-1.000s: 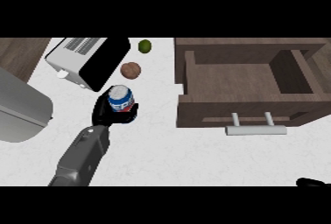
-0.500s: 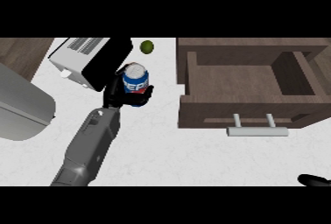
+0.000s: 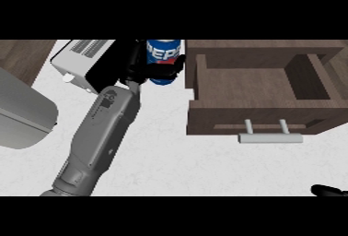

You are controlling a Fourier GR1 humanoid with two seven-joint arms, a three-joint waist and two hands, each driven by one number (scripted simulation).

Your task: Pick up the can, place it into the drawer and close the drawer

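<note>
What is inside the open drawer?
The drawer shows only its bare wooden floor. The can is outside it, held in the left hand. The floor's front corners are hidden.

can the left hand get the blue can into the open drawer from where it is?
Probably yes. The left hand holds the blue can just left of the open brown wooden drawer, whose inside shows nothing in it; only its left wall stands between.

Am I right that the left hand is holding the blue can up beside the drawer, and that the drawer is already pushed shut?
Not quite. The left hand does hold the blue can up beside the drawer, but the drawer is pulled open: the head view shows its bare wooden inside, with the handle at its front. The can is not in it yet.
</note>
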